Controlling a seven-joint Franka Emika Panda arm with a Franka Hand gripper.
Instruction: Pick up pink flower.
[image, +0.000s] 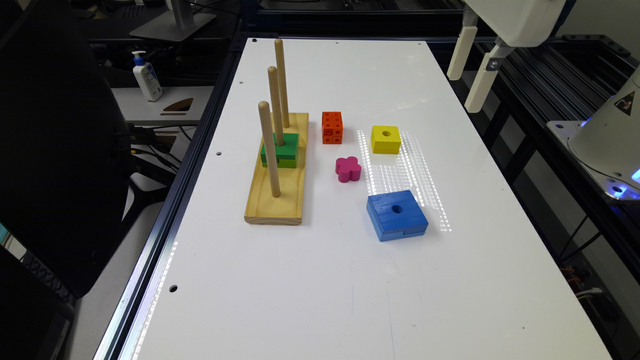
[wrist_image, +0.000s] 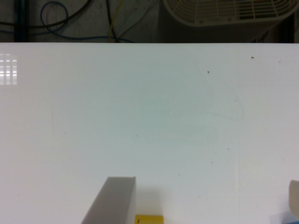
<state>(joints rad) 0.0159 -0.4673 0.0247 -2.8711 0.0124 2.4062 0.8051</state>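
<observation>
Approach stage of the pick: gripper (image: 471, 75) hangs high above the far edge of the white table (image: 320, 280) on the exterior view's right, well apart from every block; its two pale fingers (image: 461, 53) stand spread with a clear gap, so the hand is open and holds nothing; in the wrist view a grey finger (wrist_image: 113, 200) frames mostly bare tabletop with a sliver of the yellow block (wrist_image: 149, 219) at the edge. Pink flower (image: 348, 168) lies flat on the table near its middle, untouched, between the orange cube (image: 332, 127) and the blue block (image: 397, 215), just beside the wooden peg base (image: 276, 195) and apart from the yellow block. Next move, by judgement, calls for travel toward the table's middle and down, centring the open fingers over the flower's lobes before descent; the orange cube and the pegs stand near enough to demand a clean vertical entry. Peg base carries three upright pegs; green block (image: 280, 150) sits threaded on the middle peg; the other two pegs are bare.
</observation>
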